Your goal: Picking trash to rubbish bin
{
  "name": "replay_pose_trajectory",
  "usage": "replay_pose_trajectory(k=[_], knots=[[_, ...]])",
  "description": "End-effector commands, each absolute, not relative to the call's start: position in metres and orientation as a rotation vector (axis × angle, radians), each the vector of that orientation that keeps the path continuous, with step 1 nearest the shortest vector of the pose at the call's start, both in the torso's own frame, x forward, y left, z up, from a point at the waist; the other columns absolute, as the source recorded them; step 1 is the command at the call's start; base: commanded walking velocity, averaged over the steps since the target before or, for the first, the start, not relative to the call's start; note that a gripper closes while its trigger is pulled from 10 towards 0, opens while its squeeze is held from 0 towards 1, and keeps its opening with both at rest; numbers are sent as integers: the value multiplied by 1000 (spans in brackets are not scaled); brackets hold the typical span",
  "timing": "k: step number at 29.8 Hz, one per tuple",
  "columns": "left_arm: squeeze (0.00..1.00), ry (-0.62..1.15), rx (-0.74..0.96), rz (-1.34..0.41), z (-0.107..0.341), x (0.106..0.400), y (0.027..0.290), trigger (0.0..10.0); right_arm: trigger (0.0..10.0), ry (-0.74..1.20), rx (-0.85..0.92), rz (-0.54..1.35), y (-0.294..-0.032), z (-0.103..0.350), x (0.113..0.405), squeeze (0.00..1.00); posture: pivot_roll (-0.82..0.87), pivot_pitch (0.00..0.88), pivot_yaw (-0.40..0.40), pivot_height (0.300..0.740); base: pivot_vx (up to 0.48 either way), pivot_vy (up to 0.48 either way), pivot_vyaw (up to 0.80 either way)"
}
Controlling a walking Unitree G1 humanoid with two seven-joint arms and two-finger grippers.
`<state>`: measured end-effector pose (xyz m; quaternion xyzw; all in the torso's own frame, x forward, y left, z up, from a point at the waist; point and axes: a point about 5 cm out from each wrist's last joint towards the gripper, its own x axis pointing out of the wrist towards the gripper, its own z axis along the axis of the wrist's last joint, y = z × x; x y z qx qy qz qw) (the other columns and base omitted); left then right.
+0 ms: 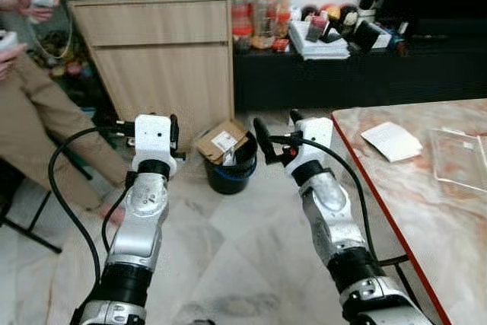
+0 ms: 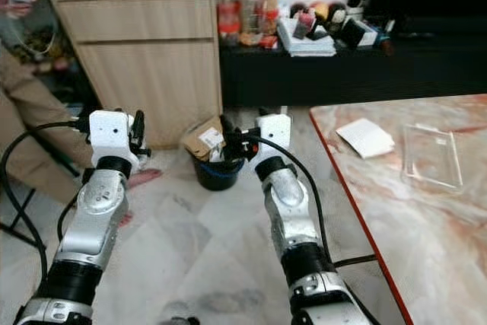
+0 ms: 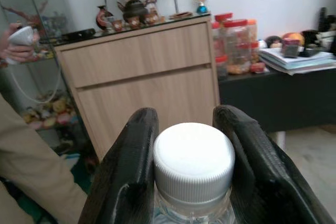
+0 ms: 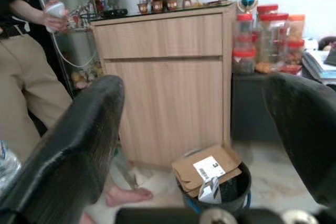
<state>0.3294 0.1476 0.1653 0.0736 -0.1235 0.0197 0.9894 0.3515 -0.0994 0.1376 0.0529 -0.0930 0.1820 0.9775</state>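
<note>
Left wrist view: left gripper (image 3: 193,166) clamps a white-capped bottle (image 3: 193,163). Right gripper (image 4: 202,129) is spread wide, bin (image 4: 214,188) just ahead below it.

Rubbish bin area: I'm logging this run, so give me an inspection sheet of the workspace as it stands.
Surface: pale marble floor; red-edged marble table.
Job's things: black round rubbish bin holding brown cardboard; white-capped clear plastic bottle.
Clutter: white paper, clear plastic tray on table.
End effectors: left end effector shut on bottle; right end effector open, bin ahead of it.
Cables: black, looping along both arms.
Surroundings: wooden cabinet, red-lidded jars, standing person.
</note>
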Motion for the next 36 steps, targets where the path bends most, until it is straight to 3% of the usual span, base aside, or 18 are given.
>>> replay_pose_trajectory(k=[1, 7, 15, 19, 36], knots=[[0, -222, 147, 34, 155, 328, 150, 10000, 10000, -145, 120, 356, -103, 129, 351, 0, 18, 56, -26, 740, 0, 0, 0], [0, -67, 135, 57, 107, 318, 165, 10000, 10000, 55, 83, 319, -120, 80, 339, 0, 18, 57, -31, 740, 0, 0, 0], [0, -67, 135, 57, 107, 318, 165, 10000, 10000, 55, 83, 319, -120, 80, 339, 0, 18, 57, -31, 740, 0, 0, 0], [0, 225, 171, 101, 33, 290, 185, 10000, 10000, 406, 47, 220, -155, 2, 292, 0, 20, 60, -36, 740, 378, 0, 0], [0, 283, 176, 94, 10, 281, 186, 10000, 10000, 529, 57, 157, -169, -23, 268, 0, 20, 60, -37, 740, 379, 0, 0]])
